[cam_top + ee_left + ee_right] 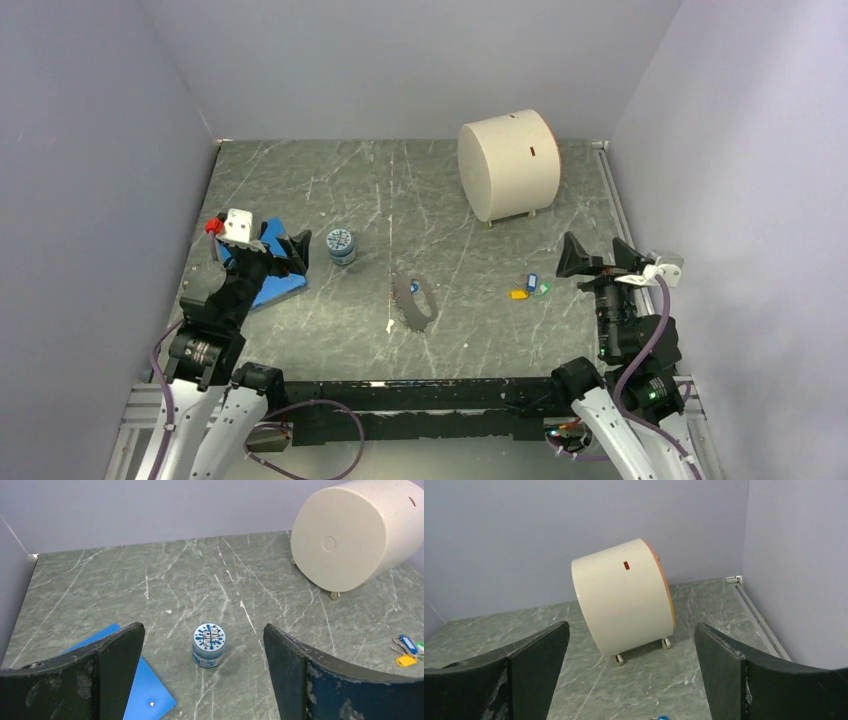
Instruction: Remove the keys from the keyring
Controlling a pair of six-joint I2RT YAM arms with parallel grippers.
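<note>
The keys [530,287], with blue, yellow and green heads, lie in a small cluster on the marble table right of centre. They also show at the right edge of the left wrist view [407,650], and a blue tip shows at the bottom of the right wrist view [659,718]. The keyring [414,301] is with them; a dark grey oval loop lies apart from them at the table's centre. My left gripper [281,243] is open and empty over the left side. My right gripper [598,255] is open and empty just right of the keys.
A small round blue-patterned jar [341,245] stands ahead of the left gripper, also in the left wrist view [208,644]. A flat blue pad [277,285] lies under the left arm. A large cream cylinder [508,163] on small feet stands at the back right. Grey walls surround the table.
</note>
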